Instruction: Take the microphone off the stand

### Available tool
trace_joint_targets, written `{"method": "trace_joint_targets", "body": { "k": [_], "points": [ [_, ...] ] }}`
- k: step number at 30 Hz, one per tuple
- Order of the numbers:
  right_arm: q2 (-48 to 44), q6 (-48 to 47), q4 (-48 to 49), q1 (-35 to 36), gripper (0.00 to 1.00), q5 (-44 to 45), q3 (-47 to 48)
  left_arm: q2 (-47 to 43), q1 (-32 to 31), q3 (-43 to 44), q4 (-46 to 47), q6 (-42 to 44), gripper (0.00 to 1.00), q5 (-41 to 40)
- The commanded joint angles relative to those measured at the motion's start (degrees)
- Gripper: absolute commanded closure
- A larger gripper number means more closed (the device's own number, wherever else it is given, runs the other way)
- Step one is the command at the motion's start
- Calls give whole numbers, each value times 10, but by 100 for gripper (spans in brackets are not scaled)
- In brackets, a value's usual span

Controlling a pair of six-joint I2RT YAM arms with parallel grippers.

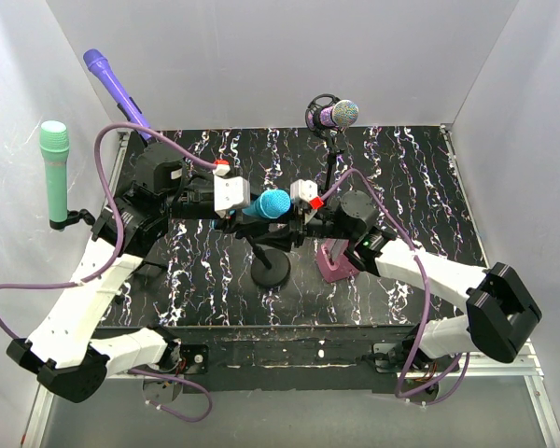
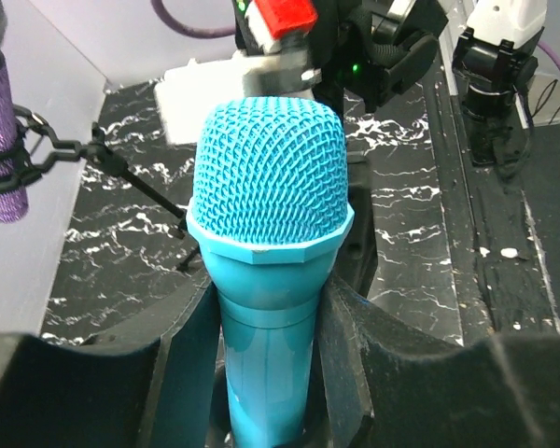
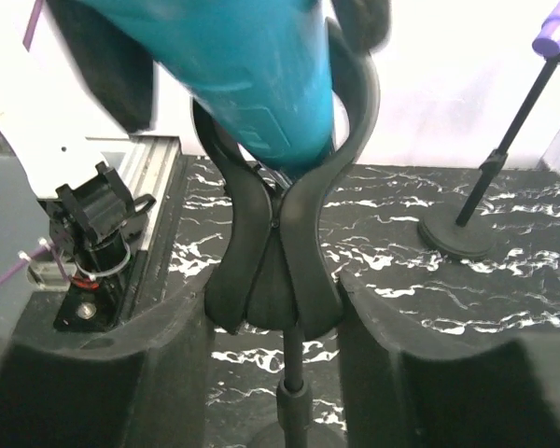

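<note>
A teal microphone [image 1: 273,203] sits in the black spring clip [image 3: 275,243] of a stand with a round base [image 1: 271,269] at the table's middle. My left gripper [image 1: 245,198] reaches in from the left; in the left wrist view [image 2: 266,373] its two fingers press on both sides of the teal body [image 2: 269,177] just below the mesh head. My right gripper [image 1: 305,211] comes from the right; in the right wrist view [image 3: 275,322] its fingers touch both lower wings of the clip, under the microphone [image 3: 252,75].
A purple microphone [image 1: 339,114] on its own stand is at the back centre. A green microphone [image 1: 54,168] and a violet one [image 1: 112,84] are held at the left wall. A maroon block [image 1: 336,261] lies under the right arm. White walls enclose the table.
</note>
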Motion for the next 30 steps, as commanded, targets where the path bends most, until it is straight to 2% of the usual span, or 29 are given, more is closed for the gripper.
{"method": "trace_joint_targets", "body": {
  "k": [1,4,5,14,23,28,30],
  "points": [
    [0,10,24,2,69,21,35,-13,-2,26,43,-10,100,5],
    [-2,14,16,2,94,22,36,-13,-2,27,54,-24,100,2],
    [-3,14,13,2,98,22,36,-12,-2,31,61,-28,100,2],
    [16,14,-18,2,99,13,40,36,-2,88,179,-103,100,2],
    [2,-10,-51,3,99,9,37,114,-6,223,245,-112,100,36],
    [-13,-23,-80,2,99,5,33,160,-22,310,257,-118,100,2],
    [-18,-23,-96,2,95,1,35,165,-22,326,258,-127,100,-8]
  ]
}}
